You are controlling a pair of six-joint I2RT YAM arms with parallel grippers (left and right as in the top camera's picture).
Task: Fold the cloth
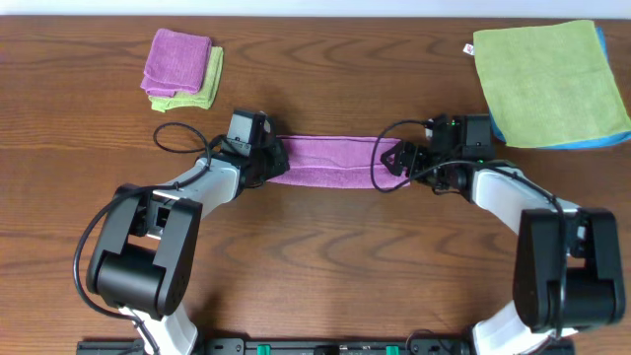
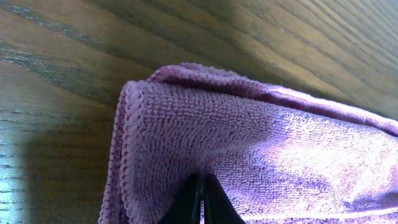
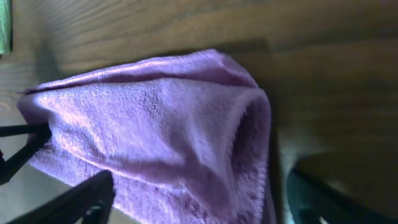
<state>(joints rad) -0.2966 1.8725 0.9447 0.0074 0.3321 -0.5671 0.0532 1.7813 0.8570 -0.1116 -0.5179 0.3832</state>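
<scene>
- The cloth [image 1: 330, 161] is seen lying on the desk [image 1: 325, 256] near its middle, gathered into a long, narrow purple strip that runs from side to side between the two arms.
- The left gripper [image 1: 270, 158] is placed at the strip's left end. In the left wrist view its jaws are shut together, with the fuzzy fabric pinched between the dark fingertips [image 2: 189, 202].
- In that same view a stitched hem is shown along the cloth's end, and a second layer is visible behind the top one.
- The right gripper [image 1: 394, 161] is placed at the strip's right end. In the right wrist view its jaws are spread wide, with the rumpled end of the cloth lying between them.
- One finger [image 3: 81, 199] is seen against the fabric's lower edge, while the other finger [image 3: 317, 199] is held apart from it, with bare wood between. No grip by this side is shown.
- A small folded purple cloth [image 1: 175, 57] is stacked on a folded lime-green cloth [image 1: 209, 87] at the far left of the desk, well apart from the strip.
- A large green cloth [image 1: 547, 84] is spread at the far right over a blue cloth [image 1: 603, 140], and a small white tag [image 1: 469, 48] is seen at its corner.
</scene>
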